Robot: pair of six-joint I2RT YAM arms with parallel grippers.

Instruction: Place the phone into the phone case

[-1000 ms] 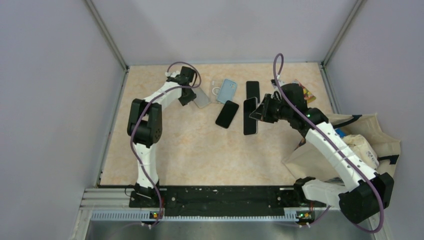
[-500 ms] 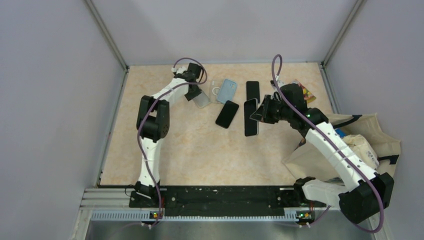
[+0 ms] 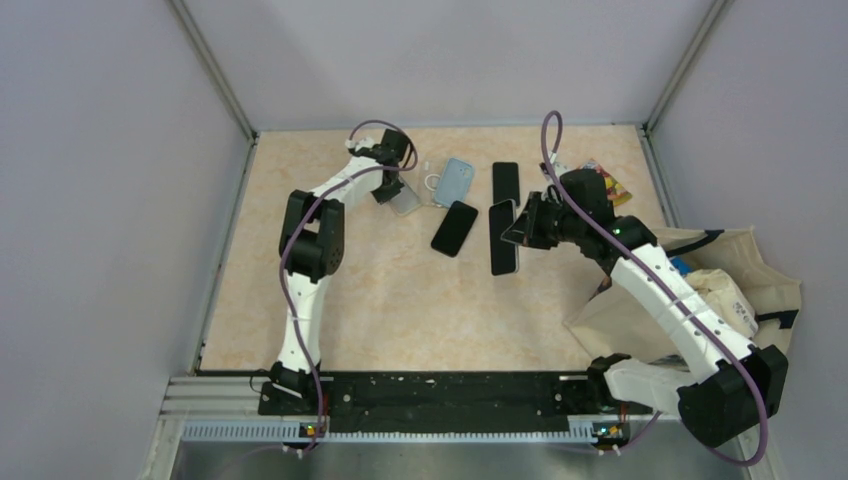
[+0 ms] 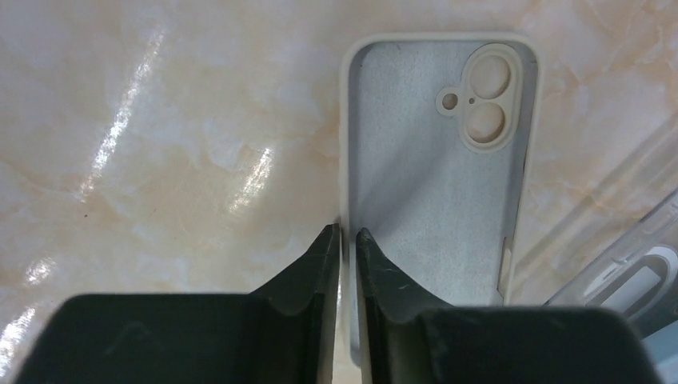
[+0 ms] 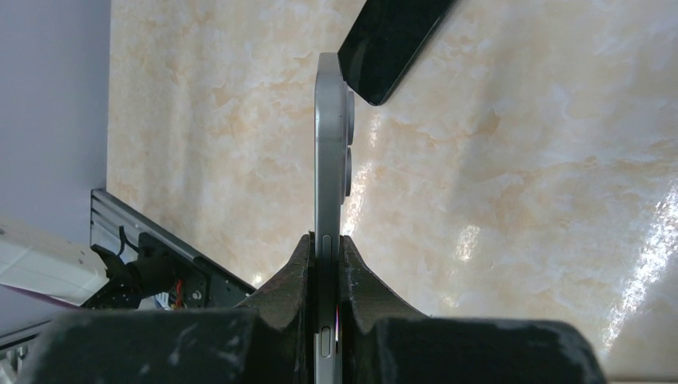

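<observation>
A pale grey phone case [image 4: 436,176] lies open side up on the table, its camera cut-out at the far end. My left gripper [image 4: 346,234] is shut on the case's left wall, one finger inside and one outside. In the top view the left gripper [image 3: 392,186] and the case [image 3: 406,199] are at the back left. My right gripper [image 5: 328,240] is shut on a silver phone [image 5: 329,160], held edge-on above the table. In the top view the phone [image 3: 503,238] hangs left of the right gripper [image 3: 525,228], mid table.
A clear case [image 3: 430,183] and a blue case [image 3: 457,180] lie right of the grey case. Black phones lie at mid table [image 3: 455,228] and further back [image 3: 506,179]. A snack packet [image 3: 612,186] and a cloth bag [image 3: 722,282] are at the right.
My left arm has swung to the right and its gripper now sits over the grey case's edge. My right gripper has shifted the phone slightly.
</observation>
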